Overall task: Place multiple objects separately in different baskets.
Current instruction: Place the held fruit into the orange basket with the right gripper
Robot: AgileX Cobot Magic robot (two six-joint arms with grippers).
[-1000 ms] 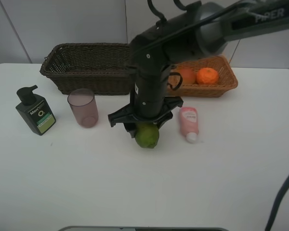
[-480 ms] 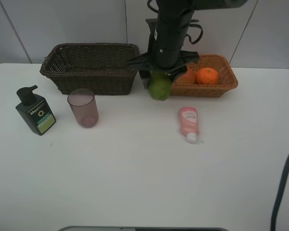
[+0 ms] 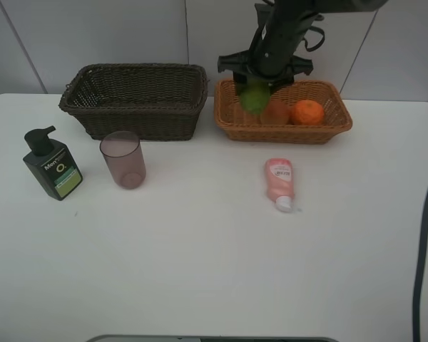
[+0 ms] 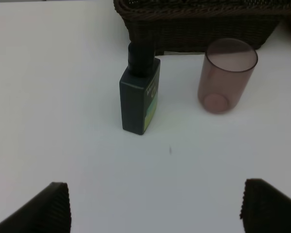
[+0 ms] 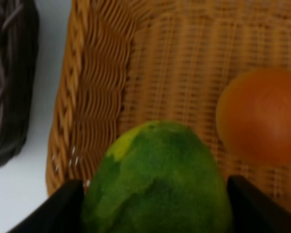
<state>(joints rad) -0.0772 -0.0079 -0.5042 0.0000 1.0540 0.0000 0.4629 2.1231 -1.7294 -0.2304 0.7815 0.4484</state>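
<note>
My right gripper [image 3: 255, 89] is shut on the green lime-like fruit [image 3: 254, 99] and holds it above the left part of the light orange-tan basket [image 3: 335, 128]. The fruit [image 5: 157, 182] fills the right wrist view, with the basket floor [image 5: 184, 73] below it. The red-orange peach-like fruit [image 3: 276, 112] and the orange [image 3: 307, 112] lie in that basket. The dark brown basket [image 3: 132, 100] stands to its left. The pink tube [image 3: 279, 182], mauve cup [image 3: 123, 159] and dark green pump bottle [image 3: 51, 164] are on the table. My left gripper [image 4: 155, 206] is open, near the bottle [image 4: 139, 94] and cup [image 4: 226, 75].
The white table [image 3: 200, 263] carries everything. A white panelled wall [image 3: 93, 35] stands behind the baskets. A dark cable [image 3: 424, 235] hangs along the right edge of the exterior view.
My right gripper has lifted the green fruit off the table and carried it back and right, from the table's middle to above the tan basket. The left arm has not moved.
</note>
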